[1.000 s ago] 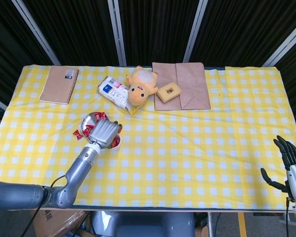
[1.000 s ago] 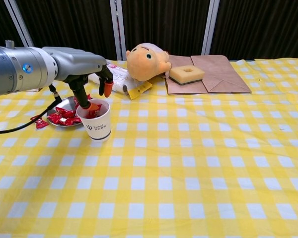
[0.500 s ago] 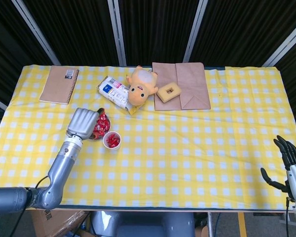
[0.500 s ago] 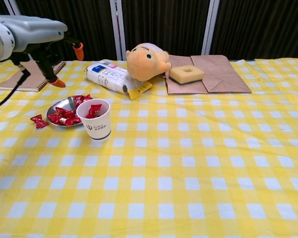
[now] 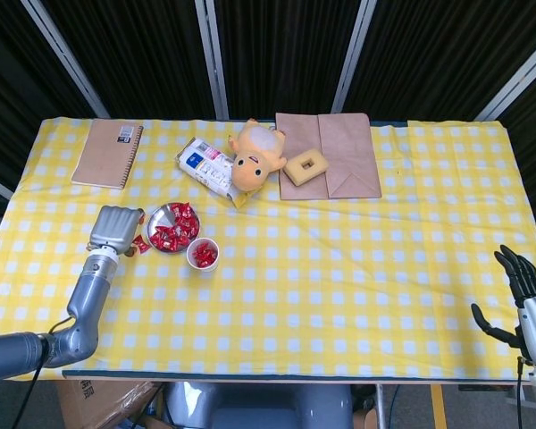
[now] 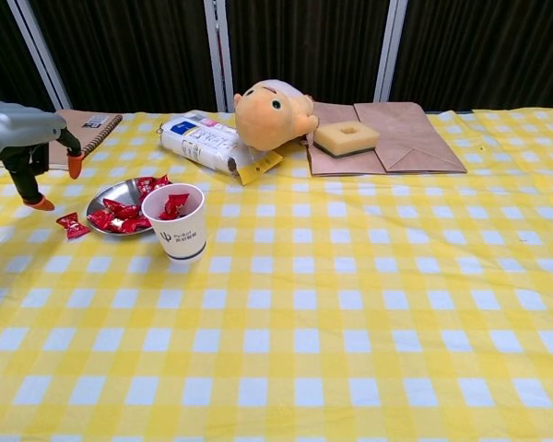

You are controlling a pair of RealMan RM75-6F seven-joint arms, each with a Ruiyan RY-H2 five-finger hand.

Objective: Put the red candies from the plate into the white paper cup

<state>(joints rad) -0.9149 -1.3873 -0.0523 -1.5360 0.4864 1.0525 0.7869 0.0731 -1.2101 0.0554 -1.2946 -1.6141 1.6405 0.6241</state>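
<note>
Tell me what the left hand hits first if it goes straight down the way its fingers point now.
Likely bare tablecloth. The left hand hangs fingers-down just left of the plate; the loose red candy lies close by, so depth leaves some doubt.

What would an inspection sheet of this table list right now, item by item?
Surface: yellow checked tablecloth, flat.
Job's things: plate holding red candies; white paper cup beside it with candies inside; stray candy on the cloth.
Clutter: notebook, snack packet, plush toy, paper bag with a sponge on it.
Hands: left hand left of the plate, empty; right hand at the table's edge, fingers spread.
Cables: one along the left arm.
Surroundings: dark curtains.
</note>
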